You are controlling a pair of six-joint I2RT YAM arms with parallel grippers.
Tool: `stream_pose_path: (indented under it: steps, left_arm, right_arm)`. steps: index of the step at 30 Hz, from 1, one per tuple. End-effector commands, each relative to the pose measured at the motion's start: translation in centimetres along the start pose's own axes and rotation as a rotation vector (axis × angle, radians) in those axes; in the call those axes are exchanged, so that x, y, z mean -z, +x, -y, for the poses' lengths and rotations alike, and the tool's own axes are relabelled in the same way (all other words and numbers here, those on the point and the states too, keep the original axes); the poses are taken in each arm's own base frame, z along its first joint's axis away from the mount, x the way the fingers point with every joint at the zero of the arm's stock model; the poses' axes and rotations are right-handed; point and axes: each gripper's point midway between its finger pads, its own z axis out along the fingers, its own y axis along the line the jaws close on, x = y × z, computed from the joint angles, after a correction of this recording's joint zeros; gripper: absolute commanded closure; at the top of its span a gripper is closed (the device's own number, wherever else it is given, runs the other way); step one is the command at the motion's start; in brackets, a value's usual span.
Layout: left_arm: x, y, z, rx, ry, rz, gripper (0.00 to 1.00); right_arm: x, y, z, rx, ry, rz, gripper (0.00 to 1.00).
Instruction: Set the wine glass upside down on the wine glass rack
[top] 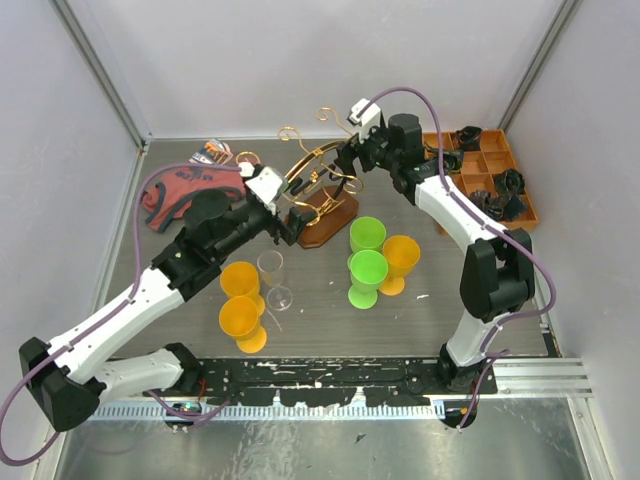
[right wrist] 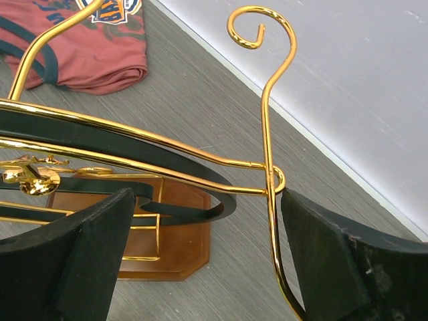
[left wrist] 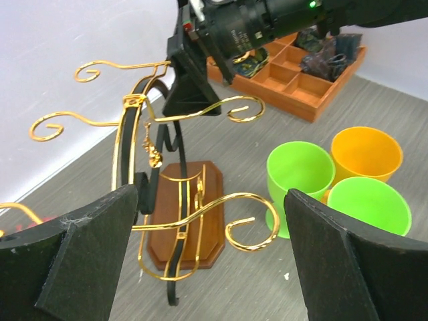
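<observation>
Notably, left tool [left wrist: 210, 241] and right tool [right wrist: 200, 254] spread beside rack [top: 326, 217], goblets [top: 240, 281] crowding wine glass [top: 272, 272]

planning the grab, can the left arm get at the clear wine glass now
Probably yes: the left gripper is open and empty, and the wine glass stands close by, though orange cups crowd it.

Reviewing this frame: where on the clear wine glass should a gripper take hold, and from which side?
Probably the bowl of the wine glass, approached from its right in the top view. It stands upright, orange cups crowd its left, and there is a gap toward the green cups. Holding the bowl leaves the foot free for the rack.
</observation>
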Motion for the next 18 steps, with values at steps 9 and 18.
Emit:
stream_pose_path:
  steps: [9, 18]
  left_arm:
    - [-1.2, -3.3, -5.6, -0.123, -0.254, -0.053, 0.02]
    - [-1.7, -2.9, -12.1, -0.062, -0.43, -0.156, 0.02]
  right_arm:
    - [6.0, -7.9, 3.7, 0.002, 0.26, 0.117, 0.0]
    - [10.1, -8.9, 5.3, -0.037, 0.398, 0.108, 0.0]
